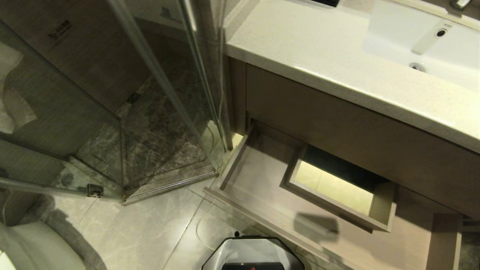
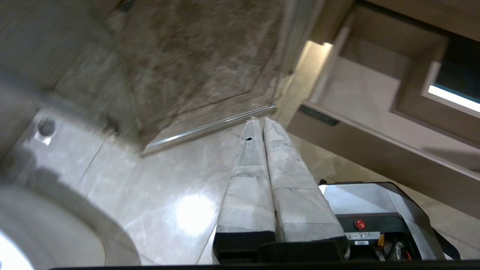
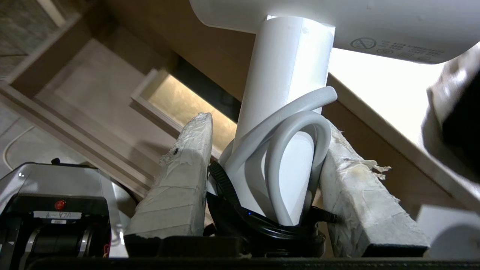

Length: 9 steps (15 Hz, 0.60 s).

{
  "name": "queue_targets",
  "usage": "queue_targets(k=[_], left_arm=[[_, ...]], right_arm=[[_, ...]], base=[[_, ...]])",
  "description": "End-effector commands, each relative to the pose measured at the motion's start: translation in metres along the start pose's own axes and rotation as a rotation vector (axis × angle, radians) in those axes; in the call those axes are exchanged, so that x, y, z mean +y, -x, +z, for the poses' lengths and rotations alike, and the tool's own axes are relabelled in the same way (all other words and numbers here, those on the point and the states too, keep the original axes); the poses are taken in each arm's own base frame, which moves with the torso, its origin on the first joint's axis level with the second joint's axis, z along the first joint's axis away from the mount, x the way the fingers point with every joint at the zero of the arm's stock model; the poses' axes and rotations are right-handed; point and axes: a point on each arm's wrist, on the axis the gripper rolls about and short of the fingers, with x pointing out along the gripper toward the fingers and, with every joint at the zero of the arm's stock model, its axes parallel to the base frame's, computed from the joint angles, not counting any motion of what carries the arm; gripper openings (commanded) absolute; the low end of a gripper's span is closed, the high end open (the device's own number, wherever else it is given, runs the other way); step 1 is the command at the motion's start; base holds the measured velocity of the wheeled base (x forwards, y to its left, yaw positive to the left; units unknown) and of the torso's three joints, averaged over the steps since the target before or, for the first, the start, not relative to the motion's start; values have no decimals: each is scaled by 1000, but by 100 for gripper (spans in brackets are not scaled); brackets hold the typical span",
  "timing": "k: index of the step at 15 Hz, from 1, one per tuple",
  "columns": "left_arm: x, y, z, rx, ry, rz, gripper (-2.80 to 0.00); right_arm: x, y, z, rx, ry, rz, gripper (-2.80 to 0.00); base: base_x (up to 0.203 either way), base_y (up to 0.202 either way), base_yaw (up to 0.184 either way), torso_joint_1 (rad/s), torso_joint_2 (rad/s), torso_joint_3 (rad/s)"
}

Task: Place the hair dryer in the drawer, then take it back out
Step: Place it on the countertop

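In the right wrist view the white hair dryer (image 3: 288, 75) stands between my right gripper's (image 3: 266, 123) taped fingers, which are shut on its slim handle and on the looped white cord (image 3: 296, 123) tied with a black strap. Its barrel crosses the picture beyond the fingertips. The drawer (image 1: 262, 195) is pulled out under the vanity, light-brown wood grain with a boxed rectangular cut-out (image 1: 337, 187) inside; nothing lies on its visible floor. The held dryer hangs over the drawer (image 3: 86, 86) area. Neither arm shows in the head view. My left gripper (image 2: 259, 120) is shut and empty, parked over the floor tiles.
A pale stone countertop (image 1: 318, 48) with a white basin (image 1: 431, 41) overhangs the drawer. A glass shower enclosure (image 1: 150, 112) stands to the left, a white toilet rim (image 1: 30, 247) at the lower left. My base (image 1: 255, 253) sits just before the drawer front.
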Motion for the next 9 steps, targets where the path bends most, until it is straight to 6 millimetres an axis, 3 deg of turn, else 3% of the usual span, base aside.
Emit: queue_targets(k=[1,9], left_arm=[[0,0,0,-2,0,2,-280],[0,0,0,-1,0,0,-280]], right_arm=[[0,0,-2,6,4,2,-280],[1,-3,-4,32,68,1,-280]], base=[[-2,-7,123,3,2,6],[0,0,11,19,5,32]])
